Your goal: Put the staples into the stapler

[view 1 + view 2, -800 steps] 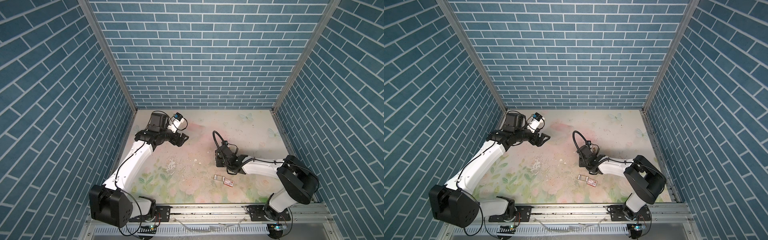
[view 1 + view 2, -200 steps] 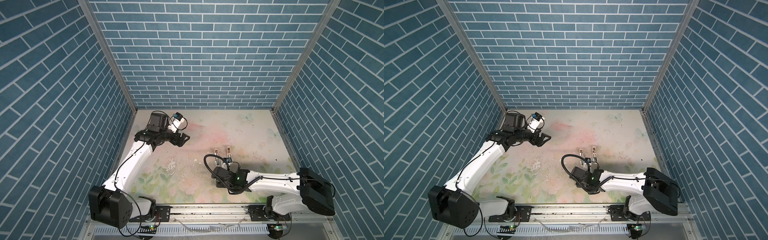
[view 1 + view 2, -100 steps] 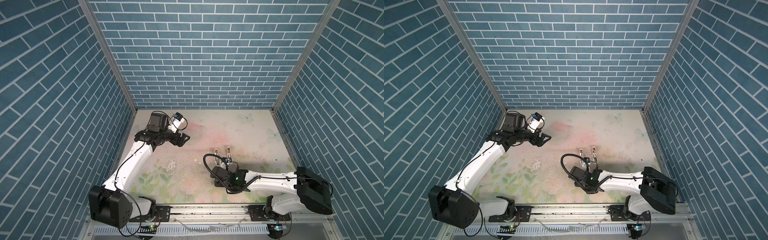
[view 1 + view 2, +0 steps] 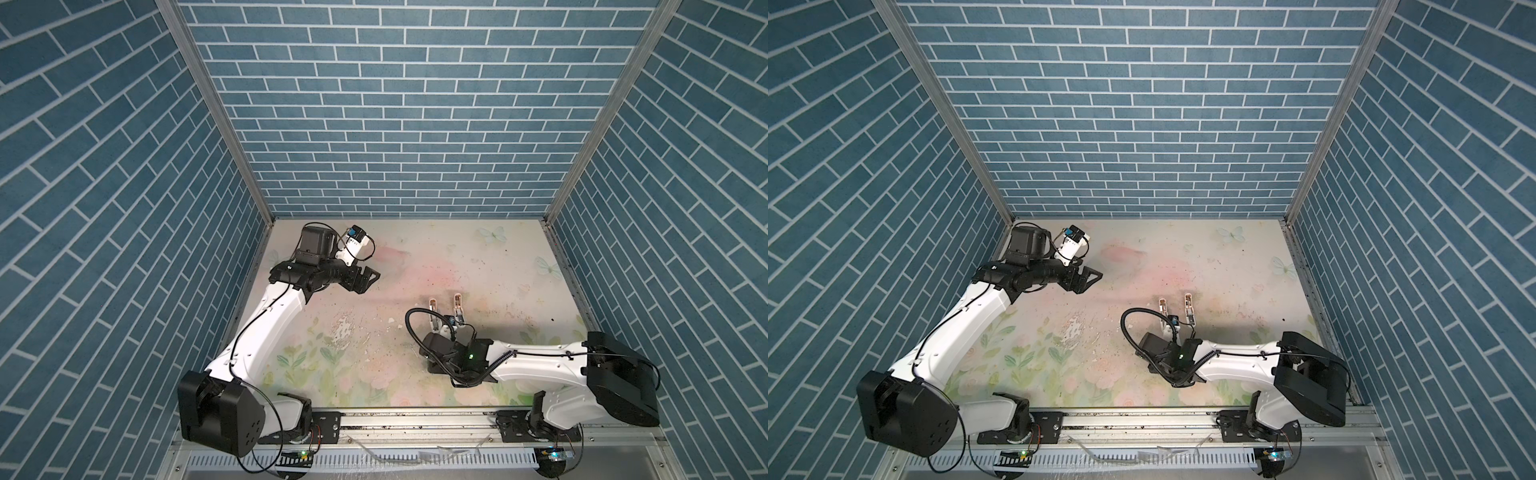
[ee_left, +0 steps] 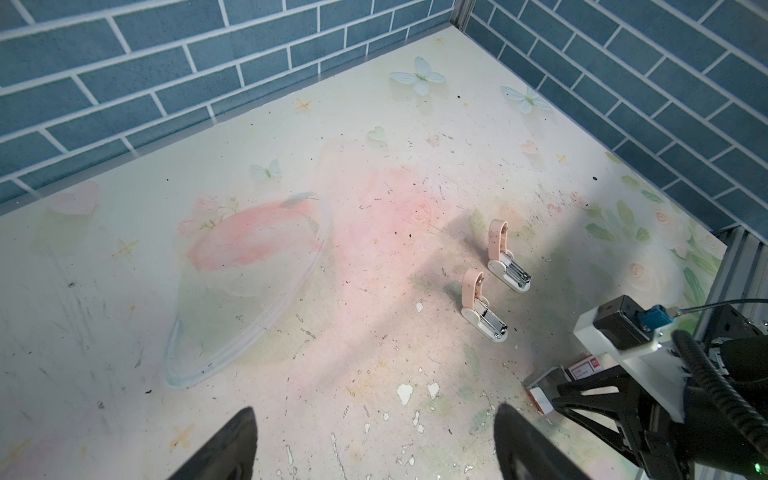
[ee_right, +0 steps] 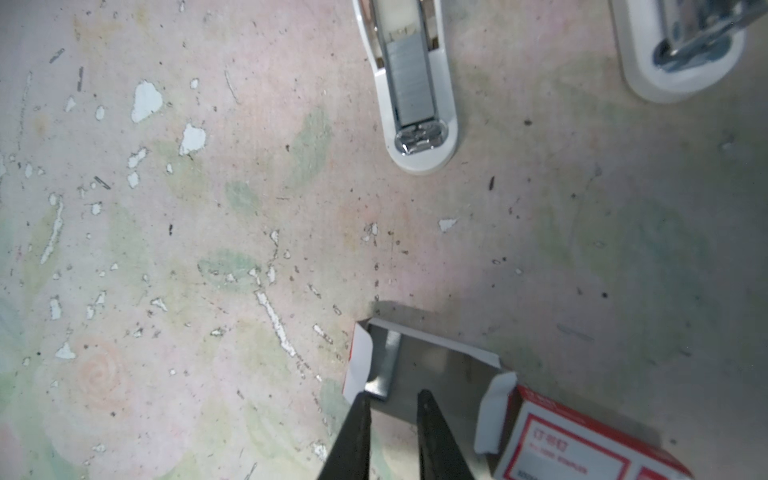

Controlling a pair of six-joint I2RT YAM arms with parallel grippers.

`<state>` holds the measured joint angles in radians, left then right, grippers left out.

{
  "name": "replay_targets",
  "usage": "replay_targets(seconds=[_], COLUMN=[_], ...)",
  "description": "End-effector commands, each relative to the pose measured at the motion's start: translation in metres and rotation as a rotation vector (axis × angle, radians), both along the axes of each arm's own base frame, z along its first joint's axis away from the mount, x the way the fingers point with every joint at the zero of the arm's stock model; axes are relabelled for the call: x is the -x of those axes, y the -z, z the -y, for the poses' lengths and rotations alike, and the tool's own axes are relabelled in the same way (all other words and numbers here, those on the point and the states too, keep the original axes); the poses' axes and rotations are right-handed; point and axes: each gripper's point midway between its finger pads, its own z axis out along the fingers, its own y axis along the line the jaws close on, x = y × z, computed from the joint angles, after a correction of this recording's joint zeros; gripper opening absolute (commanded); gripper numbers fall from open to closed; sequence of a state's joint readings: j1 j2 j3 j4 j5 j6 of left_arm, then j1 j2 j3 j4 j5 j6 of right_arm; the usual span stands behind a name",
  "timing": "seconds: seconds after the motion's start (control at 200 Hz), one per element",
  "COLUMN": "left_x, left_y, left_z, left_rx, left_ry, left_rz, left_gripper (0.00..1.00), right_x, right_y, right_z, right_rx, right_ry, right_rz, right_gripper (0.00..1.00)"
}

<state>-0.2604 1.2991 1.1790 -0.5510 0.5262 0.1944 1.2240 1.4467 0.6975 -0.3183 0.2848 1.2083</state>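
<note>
Meanwhile, my left gripper (image 4: 370, 281) has not stirred at the far left. Its jaws are spread wide and empty, clear of the table.

To its right, the left stapler (image 6: 415, 104) and the right stapler (image 6: 681, 50) stand uncovered with their pink lids raised. Four seconds ago my right arm was stretched over them. The left one carries a grey ribbed strip (image 6: 409, 79) in its channel, so I judge it loaded. The right one shows only bare metal, as far as I can see.

My right gripper (image 6: 394, 398) has since pulled back to the near side, over the drawn-out tray (image 6: 444, 370) of the red-and-white box (image 6: 582, 449). Its jaws are almost together, with nothing in the slim gap. The staples (image 6: 387, 357) lie along the tray's left edge, with one fingertip (image 6: 357, 424) at their near end. Fetching a second strip comes next, I reckon.
</note>
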Motion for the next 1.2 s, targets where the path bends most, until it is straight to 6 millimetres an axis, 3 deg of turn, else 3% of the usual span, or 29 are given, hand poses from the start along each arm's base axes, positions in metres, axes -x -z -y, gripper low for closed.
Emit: replay_targets(seconds=[0.0,0.73,1.195], left_x=[0.002,0.003,0.004], left_y=[0.001,0.003,0.000], left_z=[-0.001,-0.001,-0.001], left_rx=[0.011,0.012,0.013], left_ry=[0.001,0.002,0.000], left_rz=[-0.001,0.000,0.008], left_gripper=[0.90,0.90,0.90], right_x=[-0.005,-0.008,-0.008], right_y=[0.004,0.012,-0.002], right_z=[0.004,-0.003,0.004], right_rx=[0.005,-0.022,-0.019], right_ry=[0.049,0.053,0.069], right_rz=[0.010,-0.012,0.000], right_gripper=[0.23,0.22,0.22])
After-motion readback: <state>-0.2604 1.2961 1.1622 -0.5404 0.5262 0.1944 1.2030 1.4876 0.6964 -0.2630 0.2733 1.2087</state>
